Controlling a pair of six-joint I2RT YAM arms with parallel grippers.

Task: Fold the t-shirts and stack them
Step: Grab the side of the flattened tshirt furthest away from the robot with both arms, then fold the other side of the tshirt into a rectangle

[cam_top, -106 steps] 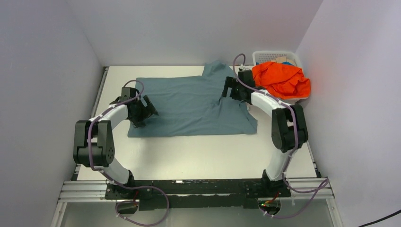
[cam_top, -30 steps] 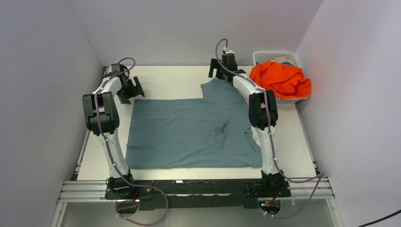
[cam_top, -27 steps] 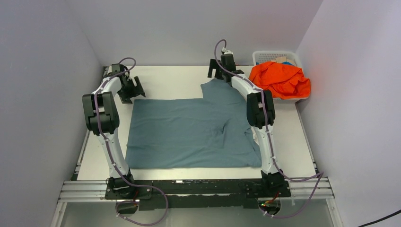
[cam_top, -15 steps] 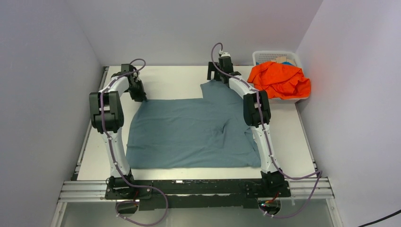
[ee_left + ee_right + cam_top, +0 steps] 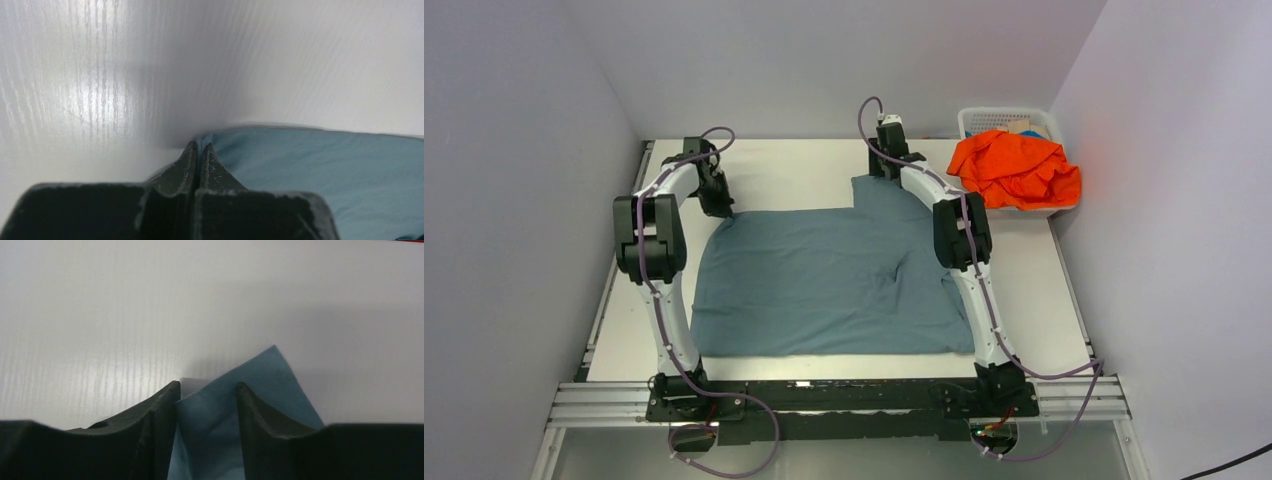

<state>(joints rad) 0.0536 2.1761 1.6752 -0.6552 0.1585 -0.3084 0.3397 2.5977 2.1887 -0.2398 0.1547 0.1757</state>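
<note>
Overhead: blue-grey t-shirt (image 5: 824, 275) lies flat on the table (image 5: 784, 165). Left wrist: left gripper (image 5: 199, 147) fully closed at its far corner; cloth between tips unconfirmed, so a lift may come away empty. Right wrist: right gripper (image 5: 207, 386) half-open astride the sleeve tip (image 5: 270, 367); shallow bite could slip.

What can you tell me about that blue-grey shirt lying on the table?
The blue-grey t-shirt is soft, plain cloth, spread nearly flat on the white table, with a raised crease right of centre. The left tool is shut on its far-left corner; the right tool stands open astride a pointed far-right corner.
</note>
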